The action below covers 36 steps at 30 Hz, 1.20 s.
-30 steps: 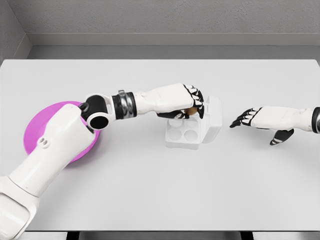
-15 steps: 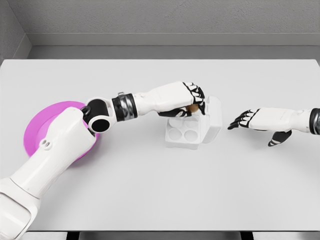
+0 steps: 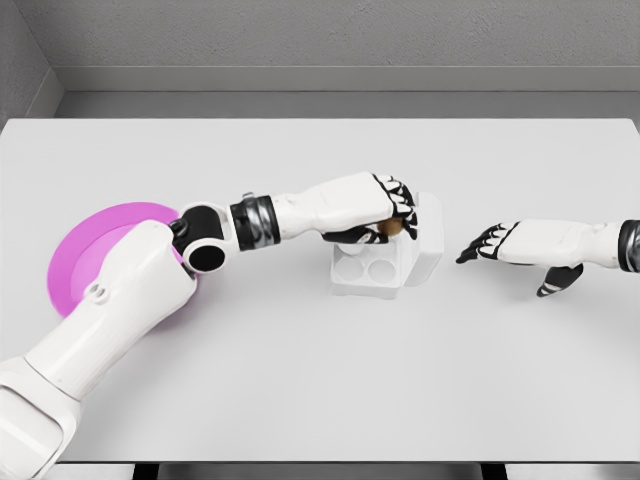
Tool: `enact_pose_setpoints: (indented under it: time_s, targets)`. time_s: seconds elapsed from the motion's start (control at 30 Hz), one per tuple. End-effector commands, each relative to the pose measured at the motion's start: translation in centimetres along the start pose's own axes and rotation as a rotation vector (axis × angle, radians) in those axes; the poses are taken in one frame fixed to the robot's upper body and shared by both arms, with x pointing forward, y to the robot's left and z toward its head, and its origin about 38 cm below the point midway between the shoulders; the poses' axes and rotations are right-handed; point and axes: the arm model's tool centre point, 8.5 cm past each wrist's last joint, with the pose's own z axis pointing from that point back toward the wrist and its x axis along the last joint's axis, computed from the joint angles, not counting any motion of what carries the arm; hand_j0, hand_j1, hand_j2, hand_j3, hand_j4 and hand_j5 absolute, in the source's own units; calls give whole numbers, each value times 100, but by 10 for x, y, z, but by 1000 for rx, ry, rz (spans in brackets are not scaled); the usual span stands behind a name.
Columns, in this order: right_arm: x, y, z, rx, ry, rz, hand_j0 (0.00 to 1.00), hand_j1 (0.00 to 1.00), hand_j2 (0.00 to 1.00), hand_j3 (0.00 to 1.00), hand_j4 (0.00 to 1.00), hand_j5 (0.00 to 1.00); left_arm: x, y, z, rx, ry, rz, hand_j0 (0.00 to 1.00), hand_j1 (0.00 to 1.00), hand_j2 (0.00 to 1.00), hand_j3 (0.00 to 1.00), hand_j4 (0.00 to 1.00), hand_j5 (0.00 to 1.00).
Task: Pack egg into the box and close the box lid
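One big pale grey table [image 3: 300, 380] fills pretty much the whole view, smooth and matte, with a grey wall behind it. Next biggest is the left arm, glossy white shells with a black elbow joint, reaching in from the lower left and partly covering a flat round magenta plate [image 3: 95, 240] at the table's left side.

Near the middle sits the white egg box [image 3: 375, 268], a small blocky plastic-looking carton with round cup wells; two empty wells show at the front. Its lid [image 3: 430, 235] is swung open and stands up along the right side of the box.

The left hand [image 3: 375, 205] hovers right over the back wells, fingers curled tight around the egg [image 3: 390, 228]. Only a small brown, rounded bit of it peeks out under the fingers, so I can't tell which way its long axis points. The hand hides the back wells.

The right hand [image 3: 510, 243] is off to the right of the box, apart from it, fingers loosely spread and gripping nothing, fingertips aimed at the lid.
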Motion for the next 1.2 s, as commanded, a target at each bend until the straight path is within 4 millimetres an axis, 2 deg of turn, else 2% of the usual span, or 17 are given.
enact_pose_setpoints:
  time_s: [0.0,0.57,0.7,1.0,1.07,1.17]
  targets:
    - [0,0,1,-2,0,-4,100,100,100,100,100,100,0,1,0,8,-1,10,51,51,51,51,51,51]
    - [1,0,0,-1,-5,-2,100,100,100,100,100,100,-4,-5,0,-9,9,19,51,51,51,51,51,51]
    - [3,-1,-1,-2,-8,2,100,100,100,100,100,100,-3,-5,0,-8,8,19,61,61,61,61,61,61]
    - [3,-1,-1,-2,-8,2,100,100,100,100,100,100,-4,-6,2,-10,12,18,61,61,61,61,61,61]
    - [3,-1,-1,-3,-9,1,100,100,100,100,100,100,-6,-5,5,-12,18,16,65,65,65,65,65,65]
    - [3,-1,-1,-3,-9,1,100,100,100,100,100,100,-7,-6,6,-14,20,17,65,65,65,65,65,65]
